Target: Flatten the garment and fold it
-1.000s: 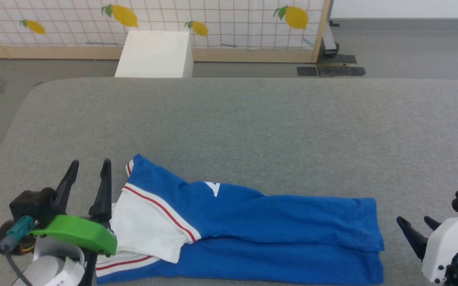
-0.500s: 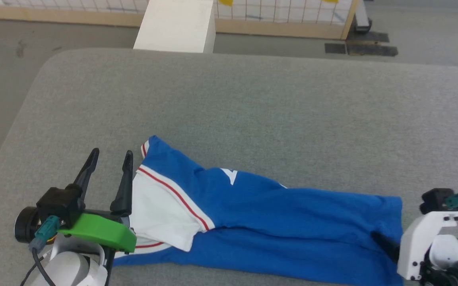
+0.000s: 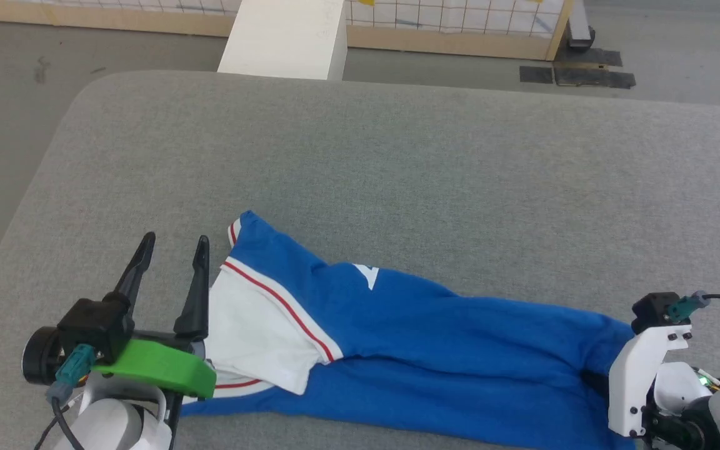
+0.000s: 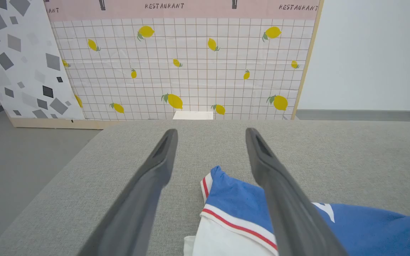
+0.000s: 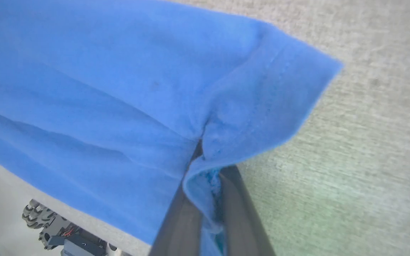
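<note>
The shirt (image 3: 435,350) lies bunched lengthwise along the near edge of the grey table (image 3: 397,175), with its white sleeve (image 3: 260,337) at the left end and its blue hem at the right end.

Left gripper (image 3: 175,237): jaws spread wide, gripping nothing, positioned just beside the sleeve.

Right gripper (image 5: 208,170): jaws clamped on a fold of blue cloth at the middle of the hem.

A white box (image 3: 285,37) stands beyond the far table edge. Its contents cannot be determined.

Soft matt cloth garment (image 3: 435,337)
</note>
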Motion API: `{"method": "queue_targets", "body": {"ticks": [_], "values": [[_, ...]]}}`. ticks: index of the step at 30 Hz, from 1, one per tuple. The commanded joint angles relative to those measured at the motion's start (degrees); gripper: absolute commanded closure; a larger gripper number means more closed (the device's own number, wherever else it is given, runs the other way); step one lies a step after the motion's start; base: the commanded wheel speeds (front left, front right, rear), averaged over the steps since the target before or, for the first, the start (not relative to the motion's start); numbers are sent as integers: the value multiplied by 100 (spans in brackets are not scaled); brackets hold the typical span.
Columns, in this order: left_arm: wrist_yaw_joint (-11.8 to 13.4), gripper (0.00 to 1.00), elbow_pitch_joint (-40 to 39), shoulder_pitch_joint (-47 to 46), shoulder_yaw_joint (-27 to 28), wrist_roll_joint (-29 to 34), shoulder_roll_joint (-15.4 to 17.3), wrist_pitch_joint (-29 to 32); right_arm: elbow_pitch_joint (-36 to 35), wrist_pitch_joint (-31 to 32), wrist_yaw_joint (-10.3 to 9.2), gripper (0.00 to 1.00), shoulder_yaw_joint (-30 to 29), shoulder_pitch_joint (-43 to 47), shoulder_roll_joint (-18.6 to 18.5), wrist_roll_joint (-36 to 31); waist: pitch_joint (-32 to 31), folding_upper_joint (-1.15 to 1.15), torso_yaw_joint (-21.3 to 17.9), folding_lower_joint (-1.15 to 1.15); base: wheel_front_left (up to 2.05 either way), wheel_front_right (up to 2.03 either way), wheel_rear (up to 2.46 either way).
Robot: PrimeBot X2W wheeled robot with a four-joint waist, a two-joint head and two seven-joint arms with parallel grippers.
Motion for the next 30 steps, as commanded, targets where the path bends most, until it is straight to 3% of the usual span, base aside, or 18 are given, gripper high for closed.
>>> {"method": "queue_targets", "body": {"ticks": [1,9,16,24,30], "values": [[15,0,-6,78,35,46,-20,-31,190,25,-4,100,230,120,144,69,-69,68,-37,0,0,0,0],[86,0,1,307,102,68,27,-31,-254,-195,-4,100,341,-139,-160,116,-357,68,-150,0,0,0,0],[202,0,-51,483,162,-13,66,39,-472,-62,-4,100,-90,-200,-571,-28,-463,68,-325,0,0,0,0],[284,0,-125,569,169,5,117,51,-628,285,-4,100,-1525,165,-1025,-229,-422,68,-546,0,0,0,0],[300,0,-143,536,169,36,148,47,-803,693,-4,100,-2423,357,-877,-217,-379,68,-598,0,0,0,0]]}}
